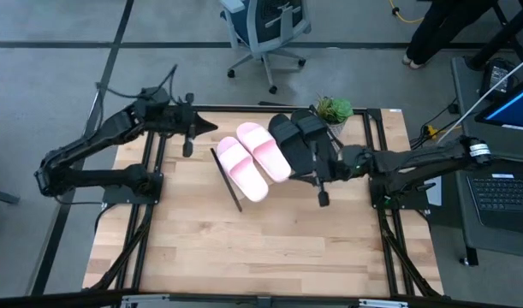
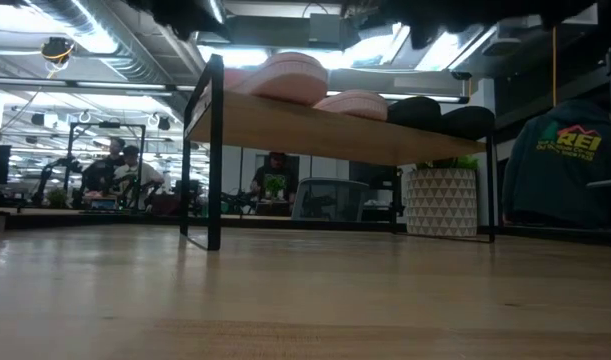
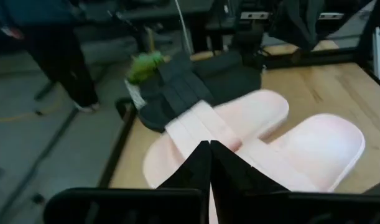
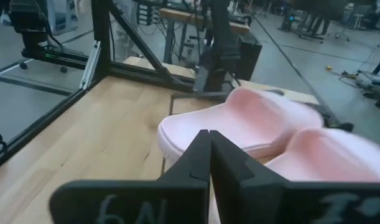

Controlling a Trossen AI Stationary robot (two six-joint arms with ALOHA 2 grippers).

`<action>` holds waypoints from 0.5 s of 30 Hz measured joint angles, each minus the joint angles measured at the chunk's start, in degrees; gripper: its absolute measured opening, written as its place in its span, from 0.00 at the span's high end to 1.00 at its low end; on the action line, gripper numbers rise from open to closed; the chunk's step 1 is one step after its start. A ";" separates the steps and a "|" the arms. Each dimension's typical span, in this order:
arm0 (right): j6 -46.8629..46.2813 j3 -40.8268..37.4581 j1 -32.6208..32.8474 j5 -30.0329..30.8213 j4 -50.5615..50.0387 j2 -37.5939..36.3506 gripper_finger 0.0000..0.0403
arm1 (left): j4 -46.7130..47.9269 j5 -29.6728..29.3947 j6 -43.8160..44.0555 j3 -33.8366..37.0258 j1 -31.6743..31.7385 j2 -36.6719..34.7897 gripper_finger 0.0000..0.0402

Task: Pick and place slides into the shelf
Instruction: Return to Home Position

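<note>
Left gripper (image 3: 209, 144), fingers pressed together and empty, hangs off the pink slides' (image 1: 253, 160) side of the shelf (image 2: 315, 125), while the right gripper (image 4: 209, 133), likewise closed, extends beside the black slides (image 1: 297, 137), both pairs resting on the board.

Potted plant (image 1: 334, 109) at the far edge of the table (image 1: 270, 248), office chair (image 1: 265, 30) beyond.

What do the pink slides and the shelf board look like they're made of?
The pink slides look like soft moulded foam or rubber with a matte finish: thick rounded edges, no shine. The shelf board looks like light wood or laminate, smooth and pale; no grain shows. Its end rods are probably black-painted metal, thin and straight.
</note>
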State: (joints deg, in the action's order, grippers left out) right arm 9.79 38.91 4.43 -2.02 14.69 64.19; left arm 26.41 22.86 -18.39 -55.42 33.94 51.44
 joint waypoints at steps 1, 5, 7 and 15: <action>0.72 0.56 -0.30 -0.02 -2.14 -1.51 0.99 | -0.02 -1.04 0.01 0.00 -0.81 -1.26 1.00; 2.77 1.39 -1.56 -0.19 -8.46 -8.48 0.97 | 0.01 -5.19 -0.03 0.05 -3.70 -5.73 1.00; 2.75 1.37 -2.40 -0.53 -12.40 -12.71 0.98 | -0.65 -5.20 0.07 1.06 -4.75 -7.93 1.00; -1.88 -6.90 -3.50 -4.74 -18.89 -26.44 0.99 | -15.79 -5.24 5.87 20.31 -7.78 -19.25 1.00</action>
State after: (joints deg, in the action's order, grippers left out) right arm 7.91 32.01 0.92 -6.76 -4.19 37.75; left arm 10.62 17.62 -12.53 -35.11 26.17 32.19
